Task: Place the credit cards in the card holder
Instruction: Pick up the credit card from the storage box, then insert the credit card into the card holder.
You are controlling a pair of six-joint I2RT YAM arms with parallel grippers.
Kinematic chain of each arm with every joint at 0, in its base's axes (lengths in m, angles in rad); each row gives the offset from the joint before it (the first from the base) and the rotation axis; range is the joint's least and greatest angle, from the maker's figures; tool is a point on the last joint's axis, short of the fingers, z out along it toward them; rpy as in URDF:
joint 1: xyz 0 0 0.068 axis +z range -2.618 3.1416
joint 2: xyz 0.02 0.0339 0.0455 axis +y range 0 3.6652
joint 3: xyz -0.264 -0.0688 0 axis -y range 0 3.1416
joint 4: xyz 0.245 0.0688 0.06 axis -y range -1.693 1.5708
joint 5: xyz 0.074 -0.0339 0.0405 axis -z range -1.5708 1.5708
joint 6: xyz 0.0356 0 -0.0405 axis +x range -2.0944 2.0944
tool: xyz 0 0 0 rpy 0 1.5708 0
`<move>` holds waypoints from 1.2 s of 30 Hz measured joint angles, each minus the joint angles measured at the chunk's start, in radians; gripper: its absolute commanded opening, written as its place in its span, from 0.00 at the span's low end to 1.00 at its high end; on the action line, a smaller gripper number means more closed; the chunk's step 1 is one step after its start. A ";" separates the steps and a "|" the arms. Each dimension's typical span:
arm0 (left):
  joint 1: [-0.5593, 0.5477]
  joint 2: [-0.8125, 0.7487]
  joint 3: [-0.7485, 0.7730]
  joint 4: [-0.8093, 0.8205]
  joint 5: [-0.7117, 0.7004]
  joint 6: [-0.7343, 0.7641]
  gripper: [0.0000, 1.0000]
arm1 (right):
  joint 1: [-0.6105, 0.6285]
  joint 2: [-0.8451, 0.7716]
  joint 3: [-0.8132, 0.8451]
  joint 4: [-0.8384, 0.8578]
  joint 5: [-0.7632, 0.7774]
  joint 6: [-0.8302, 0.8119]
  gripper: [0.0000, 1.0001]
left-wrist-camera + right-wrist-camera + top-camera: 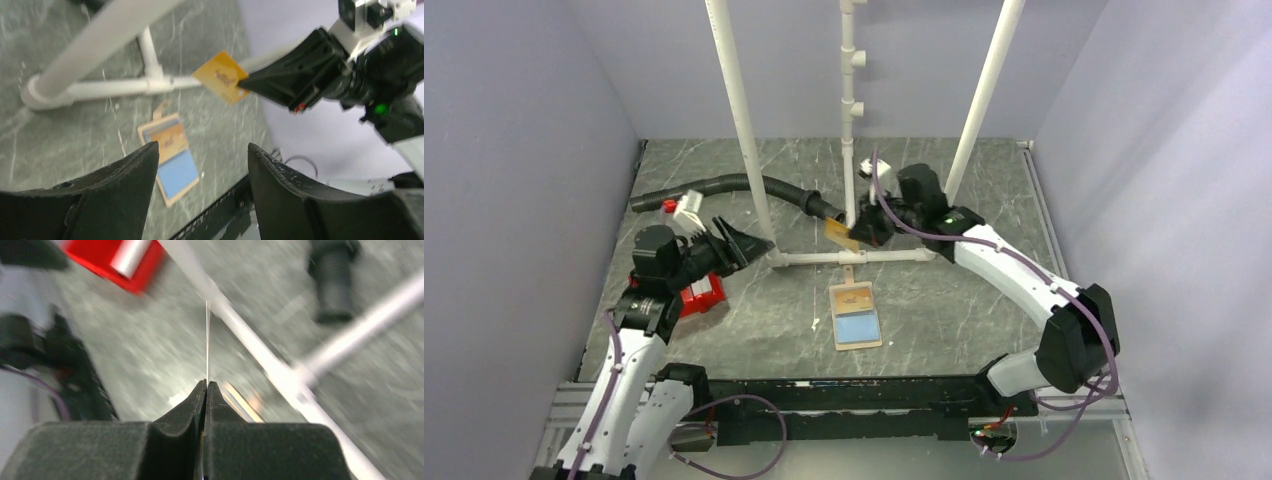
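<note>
The card holder (856,315) lies open on the table at centre, tan-rimmed, with a blue lower half and an orange credit card (852,297) on its upper half. My right gripper (856,232) is shut on another orange credit card (839,233), held in the air above the white pipe frame and behind the holder. In the right wrist view that card (207,340) shows edge-on, rising from the closed right gripper (206,382). My left gripper (759,243) hangs open and empty at the left. The left wrist view shows the held card (220,76) and the holder (170,162) beyond the open left gripper (202,147).
A white pipe frame (854,257) with tall uprights stands just behind the holder. A black ribbed hose (724,188) lies along the back left. A red bin (699,293) sits under my left arm. A black rail (854,395) runs along the near edge.
</note>
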 measured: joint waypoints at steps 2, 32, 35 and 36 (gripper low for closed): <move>-0.015 0.024 -0.032 -0.018 0.049 0.040 0.69 | -0.089 -0.035 -0.065 -0.097 -0.033 -0.148 0.00; -0.939 0.790 -0.128 0.393 -0.195 0.536 0.22 | -0.211 0.089 -0.277 -0.106 -0.384 -0.445 0.00; -0.966 0.841 -0.104 0.411 -0.224 0.547 0.19 | -0.214 0.053 -0.313 -0.072 -0.341 -0.398 0.00; -0.971 0.848 -0.098 0.414 -0.244 0.549 0.19 | -0.216 0.047 -0.316 -0.068 -0.333 -0.391 0.00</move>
